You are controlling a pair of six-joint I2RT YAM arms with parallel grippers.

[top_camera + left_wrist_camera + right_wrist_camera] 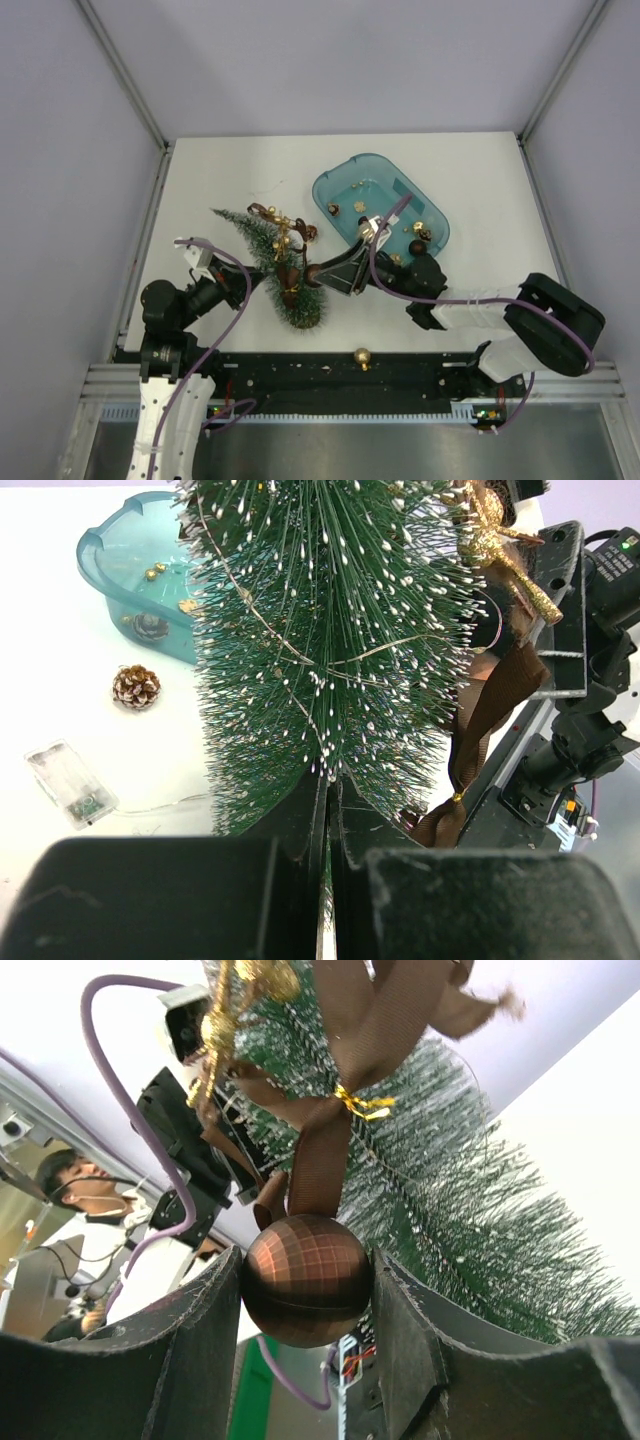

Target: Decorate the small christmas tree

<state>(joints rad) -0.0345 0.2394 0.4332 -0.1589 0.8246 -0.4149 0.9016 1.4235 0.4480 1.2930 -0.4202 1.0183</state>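
Two grippers at small christmas tree (262, 250): tree lies tilted centre-left in top view, tip toward upper left, wide end low centre. Left gripper (328, 790) clamped tight on lower bristles. Right gripper (307, 1260) about half spread, pinching brown ball (305, 1295) just beside tree's ribboned side. White table (480, 200), teal tray (335, 180) upper right of tree, pale grey walls (60, 150) around.

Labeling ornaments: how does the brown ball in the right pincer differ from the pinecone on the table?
The brown ball is smooth and glossy; the pinecone is scaly, white-tipped. The ball is gripped in the right pincer; the pinecone lies loose on the table. Both are brown, roundish.
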